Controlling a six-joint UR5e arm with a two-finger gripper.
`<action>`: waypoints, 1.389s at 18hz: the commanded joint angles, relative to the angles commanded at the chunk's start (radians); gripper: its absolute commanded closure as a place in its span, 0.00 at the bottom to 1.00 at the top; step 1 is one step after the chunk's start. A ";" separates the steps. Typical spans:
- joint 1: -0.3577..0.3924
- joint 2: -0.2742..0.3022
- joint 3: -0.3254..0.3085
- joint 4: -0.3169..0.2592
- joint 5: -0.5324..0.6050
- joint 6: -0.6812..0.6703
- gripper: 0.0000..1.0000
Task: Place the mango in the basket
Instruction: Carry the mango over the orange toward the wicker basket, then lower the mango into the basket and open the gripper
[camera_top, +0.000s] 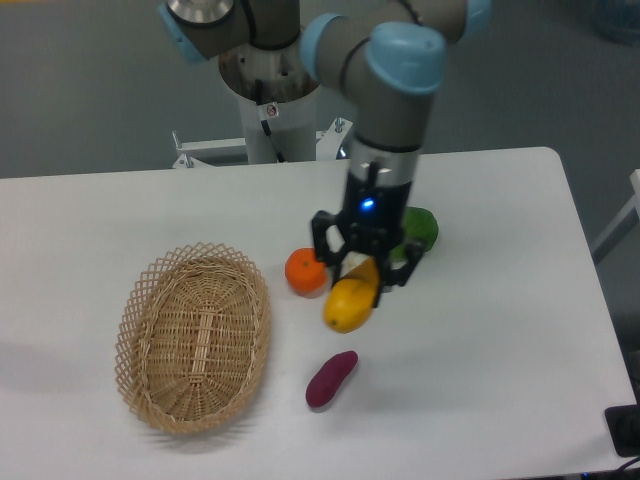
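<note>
Yellow mango (351, 303) is held clamped in the end effector (362, 272), lifted above the worktop (500, 340) beside the orange (305, 272); transfer to the wicker basket (193, 338) and release are judged outstanding.

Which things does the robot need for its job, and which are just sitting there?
Needed:
mango, held in the gripper
basket

Just sitting there:
orange
purple sweet potato
green vegetable
</note>
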 joint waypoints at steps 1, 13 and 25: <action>-0.037 -0.017 0.003 0.003 0.044 -0.025 0.55; -0.302 -0.086 -0.124 0.008 0.256 -0.034 0.55; -0.367 -0.118 -0.152 0.011 0.272 -0.011 0.00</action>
